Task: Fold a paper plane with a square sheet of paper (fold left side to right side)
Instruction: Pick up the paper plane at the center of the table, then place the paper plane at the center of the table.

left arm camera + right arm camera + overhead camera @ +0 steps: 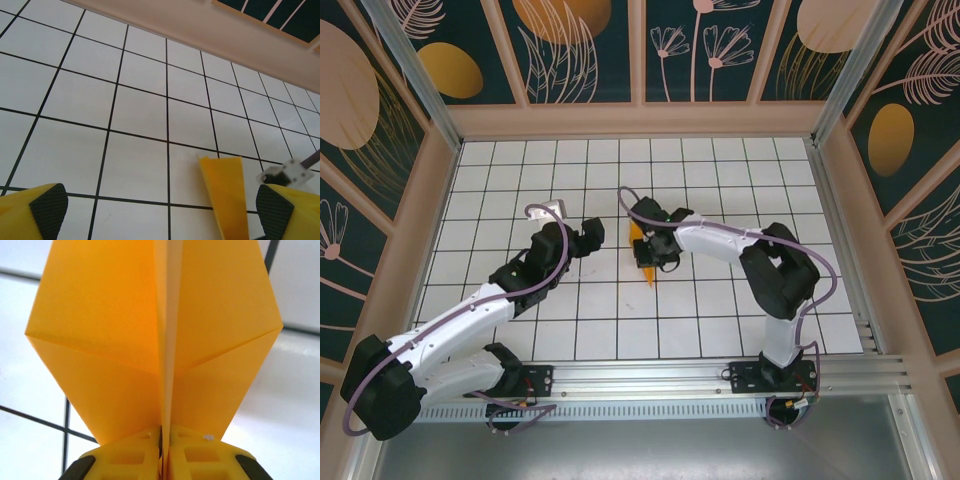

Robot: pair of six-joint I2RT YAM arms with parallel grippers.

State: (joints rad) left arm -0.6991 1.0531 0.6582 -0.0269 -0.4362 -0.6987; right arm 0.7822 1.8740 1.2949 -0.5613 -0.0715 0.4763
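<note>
From above, the right gripper (648, 250) covers most of the paper plane (650, 272) — only its pointed near tip and an orange sliver at the far end show. In the right wrist view the plane's top runs off the upper edge, its centre crease vanishes between the closed jaws, and the tabletop (30, 390) behind is blurred. In the left wrist view the bottom edge cuts off the plane's lower part — the plane's length cannot be told there.
</note>
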